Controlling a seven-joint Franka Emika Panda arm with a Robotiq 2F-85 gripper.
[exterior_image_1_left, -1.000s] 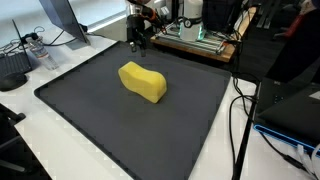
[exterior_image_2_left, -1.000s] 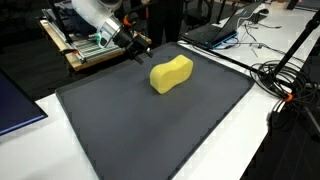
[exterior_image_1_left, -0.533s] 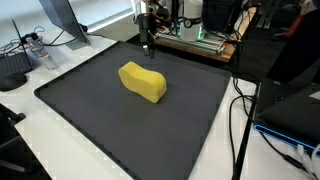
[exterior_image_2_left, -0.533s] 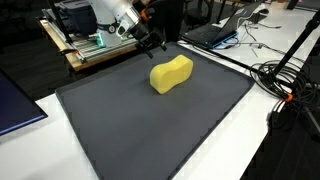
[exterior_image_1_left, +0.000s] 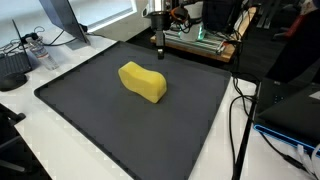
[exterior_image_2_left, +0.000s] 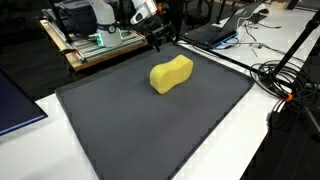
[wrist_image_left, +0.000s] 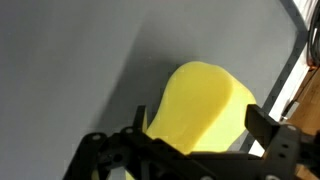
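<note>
Both exterior views: raised, mid-range, looking obliquely down at the yellow sponge (exterior_image_1_left: 143, 82) from its side away from the arm (exterior_image_2_left: 138, 12), at differing angles. Both share the sponge and the black mat (exterior_image_2_left: 130, 125). Wrist view: close above the sponge, facing down.

A dark grey mat (exterior_image_1_left: 110, 125) covered most of a white table (exterior_image_1_left: 30, 135) in both exterior views. Behind the mat's far edge stood the robot arm's own green-lit base on a wood-edged stand, and a monitor (exterior_image_1_left: 62, 18) rose near one corner. Black cables (exterior_image_2_left: 285, 85) trailed over the table beside the mat, near a laptop (exterior_image_2_left: 225, 28).
</note>
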